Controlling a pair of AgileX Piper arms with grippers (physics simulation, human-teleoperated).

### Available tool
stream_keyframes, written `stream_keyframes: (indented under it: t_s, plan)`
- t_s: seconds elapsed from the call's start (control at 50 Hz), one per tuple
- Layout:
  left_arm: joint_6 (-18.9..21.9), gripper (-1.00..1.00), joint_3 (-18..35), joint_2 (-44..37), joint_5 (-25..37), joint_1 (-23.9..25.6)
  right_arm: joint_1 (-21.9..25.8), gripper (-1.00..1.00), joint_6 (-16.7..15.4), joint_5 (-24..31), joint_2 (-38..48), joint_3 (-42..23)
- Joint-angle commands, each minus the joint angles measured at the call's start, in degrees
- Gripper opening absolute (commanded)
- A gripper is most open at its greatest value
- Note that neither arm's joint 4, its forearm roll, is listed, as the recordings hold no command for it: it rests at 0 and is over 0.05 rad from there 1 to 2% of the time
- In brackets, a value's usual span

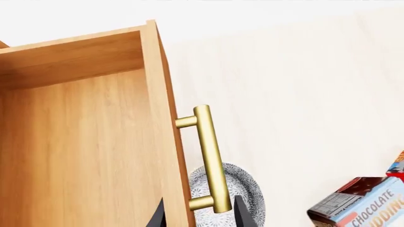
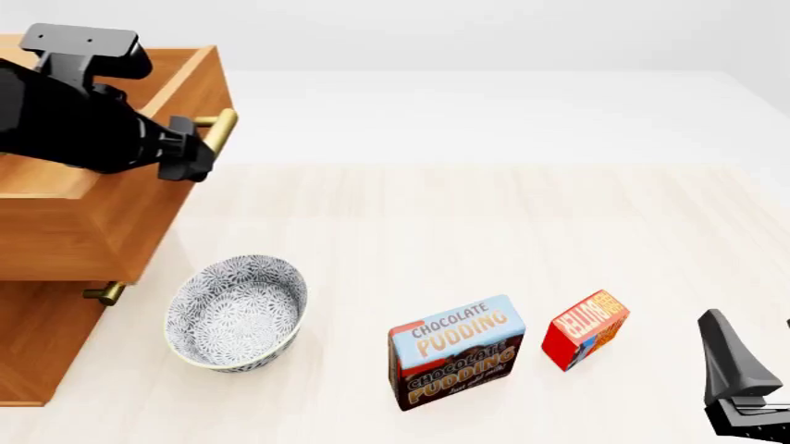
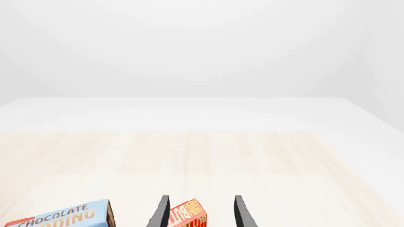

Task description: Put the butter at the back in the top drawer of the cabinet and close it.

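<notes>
The top drawer (image 2: 111, 199) of the cabinet (image 2: 37, 342) stands pulled out at ten o'clock in the front view, its inside bare wood in the left wrist view. The left pincer (image 1: 197, 213) has its fingers spread wide, one on each side of the drawer's front panel and brass handle (image 1: 211, 158), not pressing on either. The butter (image 2: 586, 328) stands on the surface (image 2: 494, 231) at five o'clock in the front view, just to the three o'clock side of the Chocolate Pudding box (image 2: 456, 351) and apart from it. A patterned bowl (image 2: 237, 313) sits at seven o'clock, near the cabinet's lower drawers. The right pincer (image 3: 197, 213) hangs low at four o'clock, fingers parted and holding nothing, with the butter showing between them farther ahead in the right wrist view.
</notes>
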State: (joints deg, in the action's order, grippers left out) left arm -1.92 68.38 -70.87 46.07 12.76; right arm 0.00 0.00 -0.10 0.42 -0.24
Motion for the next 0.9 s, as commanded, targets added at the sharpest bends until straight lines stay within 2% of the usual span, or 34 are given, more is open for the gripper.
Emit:
stream_keyframes:
  t_s: [0.02,0.46,0.9]
  plan:
    - [3.76,1.00,-2.02,-0.54,-0.10,3.68,0.00,1.00,0.00,0.00,0.00,0.00]
    - [2.51,1.00,-2.00,-1.49,-1.29,7.00,0.00,1.00,0.00,0.00,0.00,0.00]
    - [2.02,1.00,0.06,-0.64,0.12,9.01,0.00,1.00,0.00,0.00,0.00,0.00]
